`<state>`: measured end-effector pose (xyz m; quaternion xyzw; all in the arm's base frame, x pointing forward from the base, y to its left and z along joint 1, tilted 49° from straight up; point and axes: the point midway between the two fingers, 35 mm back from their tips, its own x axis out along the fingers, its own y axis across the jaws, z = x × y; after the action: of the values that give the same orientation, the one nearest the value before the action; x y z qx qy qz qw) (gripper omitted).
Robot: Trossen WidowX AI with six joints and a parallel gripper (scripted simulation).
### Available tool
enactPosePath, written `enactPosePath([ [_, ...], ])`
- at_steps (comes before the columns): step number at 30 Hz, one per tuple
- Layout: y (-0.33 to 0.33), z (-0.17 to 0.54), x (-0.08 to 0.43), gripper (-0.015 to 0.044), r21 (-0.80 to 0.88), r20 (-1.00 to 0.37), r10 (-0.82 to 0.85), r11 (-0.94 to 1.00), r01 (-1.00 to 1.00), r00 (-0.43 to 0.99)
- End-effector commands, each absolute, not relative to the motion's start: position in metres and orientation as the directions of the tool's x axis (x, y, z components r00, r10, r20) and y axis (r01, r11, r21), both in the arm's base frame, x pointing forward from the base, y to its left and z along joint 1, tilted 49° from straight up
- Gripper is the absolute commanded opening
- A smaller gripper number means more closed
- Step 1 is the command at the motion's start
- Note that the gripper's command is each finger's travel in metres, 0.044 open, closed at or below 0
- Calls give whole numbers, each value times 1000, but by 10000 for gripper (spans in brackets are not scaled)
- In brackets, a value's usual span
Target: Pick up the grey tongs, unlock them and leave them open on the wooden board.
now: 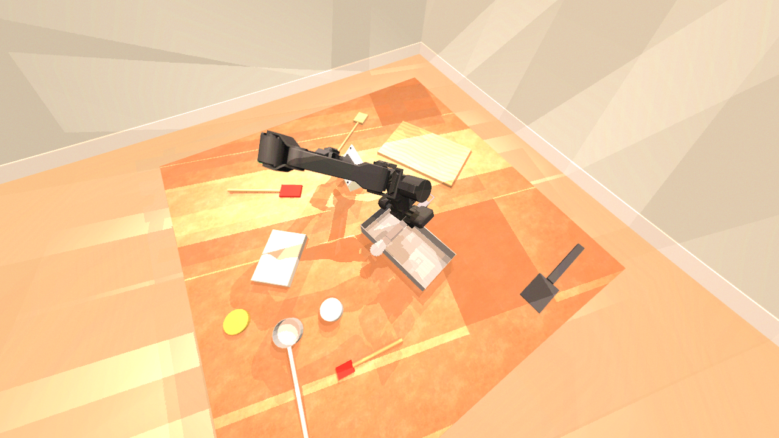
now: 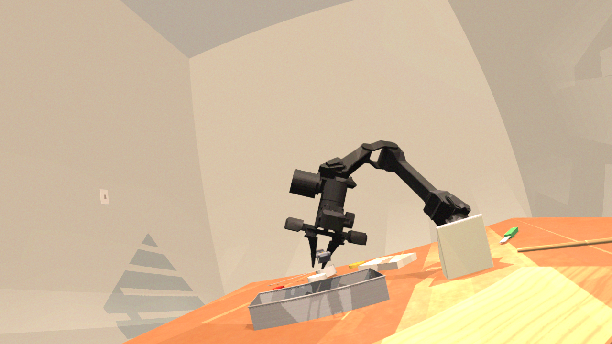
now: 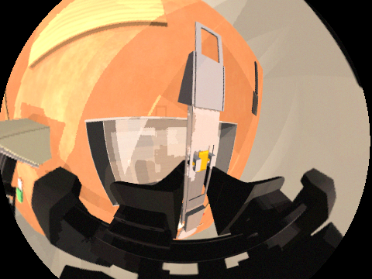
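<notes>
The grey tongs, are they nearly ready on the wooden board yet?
Not yet. Picking up looks done: the grey metal tongs are pinched in the black jaws and hang above the grey roasting tin. Still left: pointing the tips down and squeezing to unlock, then laying them open on the pale wooden board, which is off to the side.
</notes>
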<state>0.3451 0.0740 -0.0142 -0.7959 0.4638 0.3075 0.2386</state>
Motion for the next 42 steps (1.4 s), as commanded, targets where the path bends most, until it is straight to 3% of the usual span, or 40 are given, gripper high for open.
enactPosePath([
  [1,77,-17,348,-150,-83,-722,-605,-406,-910,336],
  [32,77,-16,342,-150,42,-671,-741,-7,-999,-23],
  [42,77,-16,342,-150,44,-668,-743,2,-999,-30],
])
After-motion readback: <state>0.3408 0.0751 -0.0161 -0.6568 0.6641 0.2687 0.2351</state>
